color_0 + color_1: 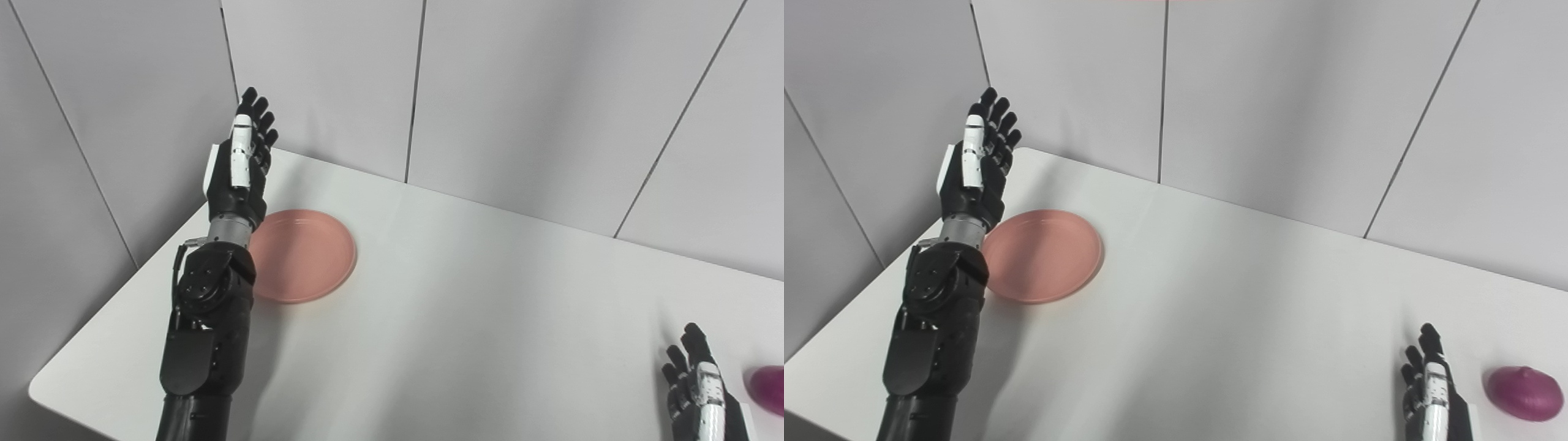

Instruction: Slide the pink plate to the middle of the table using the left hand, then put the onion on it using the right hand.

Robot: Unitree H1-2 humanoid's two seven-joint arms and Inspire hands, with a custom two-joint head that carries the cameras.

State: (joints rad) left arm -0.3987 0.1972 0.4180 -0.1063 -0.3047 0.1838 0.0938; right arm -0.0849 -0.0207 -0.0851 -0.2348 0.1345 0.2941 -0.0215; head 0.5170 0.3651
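Note:
A round pink plate (303, 254) lies on the white table (465, 318) toward its far left corner. My left hand (242, 165) is raised above the table just left of the plate, open with fingers stretched upward and holding nothing; its forearm covers the plate's left rim. A purple onion (1524, 393) rests on the table at the near right. My right hand (1430, 392) is open beside the onion, a short gap to its left, and partly cut off by the picture's bottom edge.
Grey wall panels (520, 92) stand right behind the table's far edge and along its left side. The table's rounded near-left corner (43, 392) shows at the bottom left.

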